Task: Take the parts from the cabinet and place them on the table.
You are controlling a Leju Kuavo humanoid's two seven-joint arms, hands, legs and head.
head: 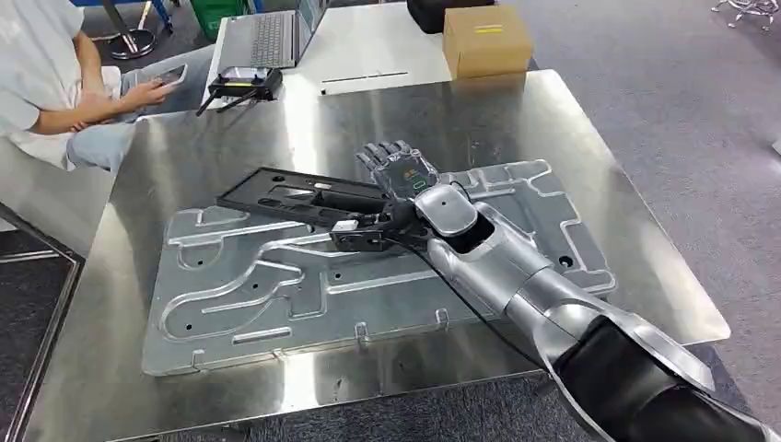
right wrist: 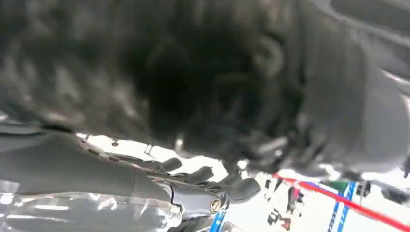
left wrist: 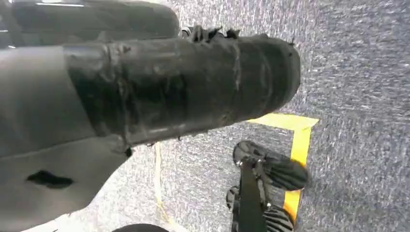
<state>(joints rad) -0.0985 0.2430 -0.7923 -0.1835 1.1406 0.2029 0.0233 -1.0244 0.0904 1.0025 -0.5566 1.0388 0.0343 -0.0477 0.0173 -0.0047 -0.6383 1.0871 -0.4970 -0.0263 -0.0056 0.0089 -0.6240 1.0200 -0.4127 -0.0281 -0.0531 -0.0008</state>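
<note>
right hand (head: 402, 172) flat, fingers spread, on black part (head: 299, 195) atop metal plate (head: 276, 285).

Upper left of the frame: seated person (head: 55, 83) holding a phone (head: 166, 75). Top centre, white desk (head: 378, 46) carries an open laptop (head: 272, 35), a black device with antennas (head: 244, 85) at its near edge, and a cardboard box (head: 485, 40) to the right. Grey carpet (head: 681, 101) fills the right side; yellow floor tape (left wrist: 297, 140) in the left wrist view.

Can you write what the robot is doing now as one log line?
right hand: flat on black part | part: lying on metal plate | plate: on table
</note>
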